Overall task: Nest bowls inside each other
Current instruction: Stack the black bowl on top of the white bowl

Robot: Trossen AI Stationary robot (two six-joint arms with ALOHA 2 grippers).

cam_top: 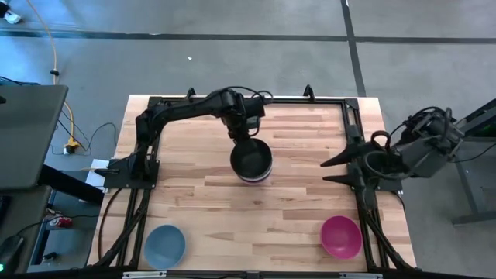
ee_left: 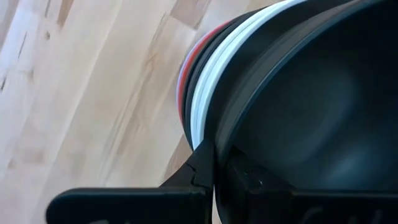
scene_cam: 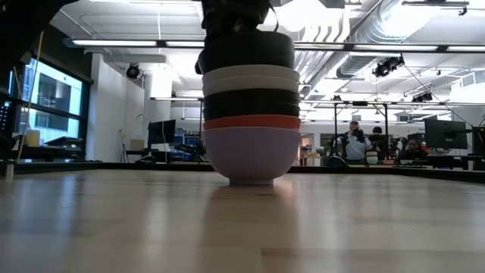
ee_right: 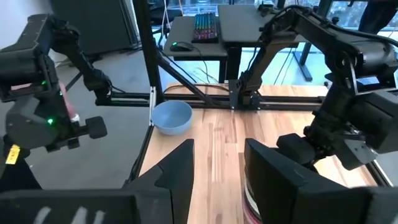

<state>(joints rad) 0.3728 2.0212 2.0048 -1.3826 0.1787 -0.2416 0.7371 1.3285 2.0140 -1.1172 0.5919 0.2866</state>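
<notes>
A stack of nested bowls (cam_top: pixel 250 159) stands mid-table: lavender at the bottom (scene_cam: pixel 250 155), then red, black, white, and a black bowl (scene_cam: pixel 246 51) on top. My left gripper (cam_top: pixel 242 139) is at the far rim of that top bowl, shut on it. A light blue bowl (cam_top: pixel 164 245) sits alone near the table's near left corner. A magenta bowl (cam_top: pixel 341 236) sits near the near right corner. My right gripper (cam_top: pixel 335 170) waits open at the table's right side, touching nothing. My left gripper holds the top black bowl by its rim (ee_left: pixel 219 140), one finger (ee_left: pixel 198 169) outside the wall and the other inside the hollow. It comes from above, pointing down. The bowl sits upright in the white bowl (ee_left: pixel 202 106) below it.
Black metal frame rails (cam_top: pixel 232 99) run along the table's edges. Bare wood lies between the stack and the two single bowls. The right wrist view shows the light blue bowl (ee_right: pixel 171 117) and the left arm (ee_right: pixel 336 124). Beyond the table are desks and people.
</notes>
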